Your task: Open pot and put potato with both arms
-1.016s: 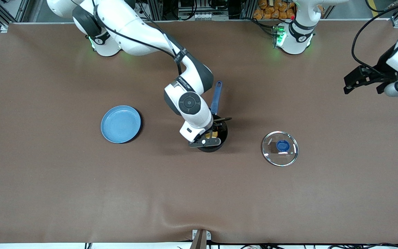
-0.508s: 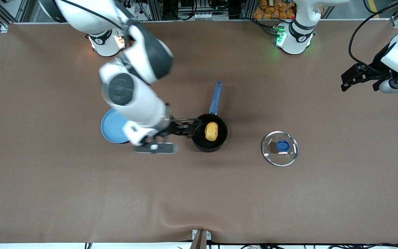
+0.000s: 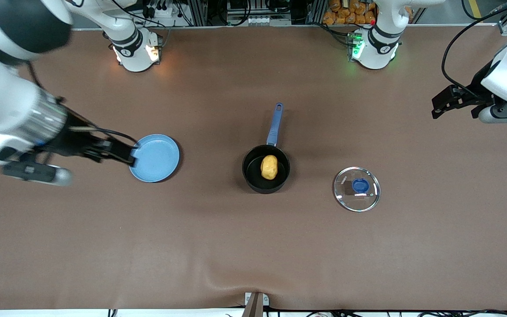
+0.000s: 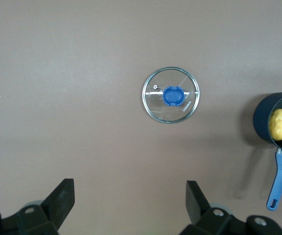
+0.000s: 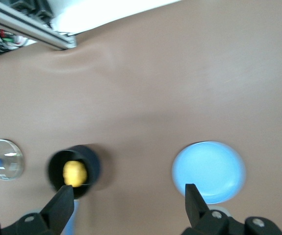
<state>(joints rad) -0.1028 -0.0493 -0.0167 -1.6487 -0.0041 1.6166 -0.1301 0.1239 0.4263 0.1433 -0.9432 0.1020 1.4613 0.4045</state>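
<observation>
A: Two grippers, both with jaws wide apart and holding nothing? Where is each?

B: Yes. The right gripper (image 3: 121,154) hangs over the rim of the light-blue plate (image 3: 159,154), at the right arm's end of the table. The left gripper (image 3: 445,103) waits in the air near the left arm's end.

A: And the potato?

B: The potato (image 3: 269,167) lies inside the pot (image 3: 253,178), which stands between the plate and the glass lid (image 3: 357,189).

A: How would it handle?

B: I judge it firm, light and lumpy; best pinched across its narrow middle.

A: What differs from a second ago?

B: Then the right gripper was down in the pot; now it has withdrawn toward the plate.
</observation>
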